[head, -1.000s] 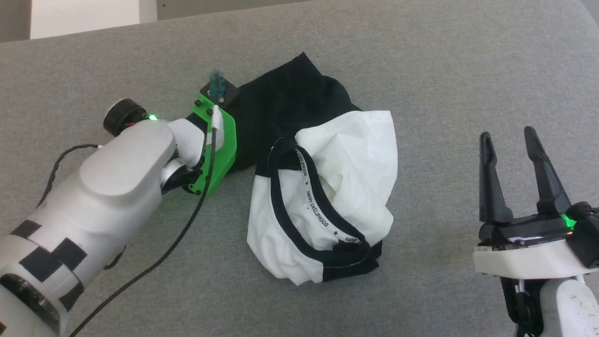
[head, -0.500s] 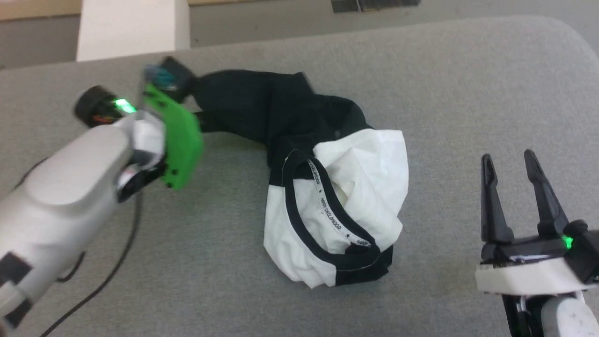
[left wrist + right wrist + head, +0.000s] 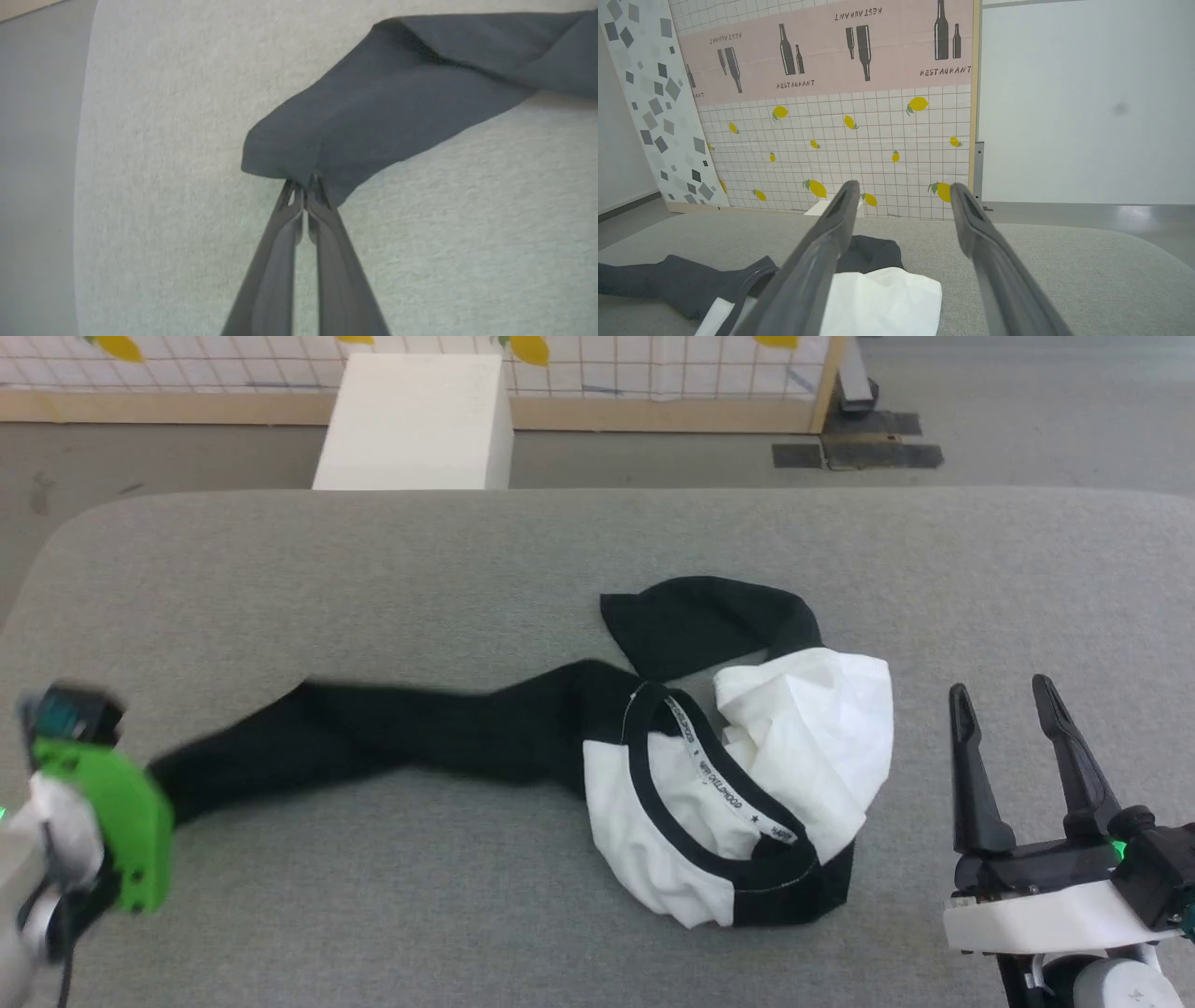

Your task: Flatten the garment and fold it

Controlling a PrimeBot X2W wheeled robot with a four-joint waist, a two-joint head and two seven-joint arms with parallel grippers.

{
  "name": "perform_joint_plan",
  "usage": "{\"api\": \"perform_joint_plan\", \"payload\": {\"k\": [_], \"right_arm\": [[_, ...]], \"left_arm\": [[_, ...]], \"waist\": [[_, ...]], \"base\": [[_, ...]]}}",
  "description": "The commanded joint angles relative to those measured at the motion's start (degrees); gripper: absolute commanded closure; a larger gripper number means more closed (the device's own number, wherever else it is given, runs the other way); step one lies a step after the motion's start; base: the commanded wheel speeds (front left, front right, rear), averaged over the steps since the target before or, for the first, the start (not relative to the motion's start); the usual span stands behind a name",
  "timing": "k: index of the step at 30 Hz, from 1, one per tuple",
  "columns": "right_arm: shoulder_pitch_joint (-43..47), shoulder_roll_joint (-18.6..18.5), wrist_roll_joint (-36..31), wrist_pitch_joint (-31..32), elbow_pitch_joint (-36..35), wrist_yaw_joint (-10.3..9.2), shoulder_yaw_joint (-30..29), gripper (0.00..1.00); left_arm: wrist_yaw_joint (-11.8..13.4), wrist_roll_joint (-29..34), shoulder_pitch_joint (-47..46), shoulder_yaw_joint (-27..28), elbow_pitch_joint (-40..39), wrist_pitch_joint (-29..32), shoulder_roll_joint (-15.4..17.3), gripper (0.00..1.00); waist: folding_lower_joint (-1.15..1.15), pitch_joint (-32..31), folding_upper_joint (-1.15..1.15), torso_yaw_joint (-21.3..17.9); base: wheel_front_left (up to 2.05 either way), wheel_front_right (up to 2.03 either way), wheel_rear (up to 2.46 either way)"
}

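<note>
Head view: garment (image 3: 644, 821) long axis left-right, sleeve (image 3: 392, 737) leftward.

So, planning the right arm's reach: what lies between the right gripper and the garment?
Nothing: in the head view, bare grey table separates the open right gripper from the garment.

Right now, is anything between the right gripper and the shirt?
Nothing visible. Only bare grey surface separates the open right gripper from the garment. The left gripper is shut on its black sleeve.
</note>
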Motion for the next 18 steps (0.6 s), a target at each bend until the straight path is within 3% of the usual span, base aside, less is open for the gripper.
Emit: {"api": "perform_joint_plan", "payload": {"k": [1, 4, 8, 12, 13, 14, 16, 18], "right_arm": [[0.60, 0.04, -0.31, -0.28, 0.11, -0.09, 0.18, 0.00], [0.69, 0.04, -0.59, -0.28, 0.32, -0.09, 0.72, 0.00], [1.12, 0.04, -1.01, -0.28, 0.61, -0.09, 0.24, 0.00], [1.58, 0.04, -1.38, -0.28, 0.85, -0.09, -0.20, 0.00], [1.69, 0.04, -1.60, -0.28, 0.98, -0.09, -0.14, 0.00], [1.74, 0.04, -1.72, -0.28, 1.10, -0.09, -0.19, 0.00], [1.63, 0.04, -2.11, -0.28, 0.91, -0.09, -0.84, 0.00], [1.61, 0.04, -2.39, -0.28, 0.71, -0.09, -1.66, 0.00]], "left_arm": [[0.55, -2.33, 2.89, 0.42, 1.95, -0.02, 0.20, 1.00], [1.10, -5.09, 7.83, -0.31, 7.55, 0.85, -0.66, 1.00], [-0.23, -9.36, 12.28, 0.09, 13.35, 1.46, -4.43, 1.00], [-1.61, -10.24, 12.65, 1.07, 17.65, -1.80, -8.15, 1.00], [-1.81, -9.38, 12.08, 1.14, 18.62, -3.84, -8.72, 0.64], [-1.54, -8.34, 11.40, 1.21, 19.44, -6.11, -9.00, 0.00], [-0.07, -4.33, 8.63, 1.94, 21.10, -16.34, -9.24, 0.00], [1.34, -2.11, 7.05, 2.77, 21.02, -22.76, -9.32, 0.00]], "waist": [[0.00, -0.86, 0.00, 0.97], [0.00, -0.24, 0.00, 0.23], [0.00, 0.22, 0.00, -0.29], [0.00, -0.13, 0.00, 0.01], [0.00, -0.48, 0.00, 0.17], [0.00, -0.83, 0.00, 0.33], [0.00, -2.09, 0.00, 0.80], [0.00, -3.02, 0.00, 1.22]], "base": [[0.00, 0.00, 0.00], [0.00, 0.00, 0.00], [0.00, 0.00, 0.00], [0.00, 0.00, 0.00], [0.00, 0.00, 0.00], [0.00, 0.00, 0.00], [0.00, 0.00, 0.00], [0.00, 0.00, 0.00]]}}
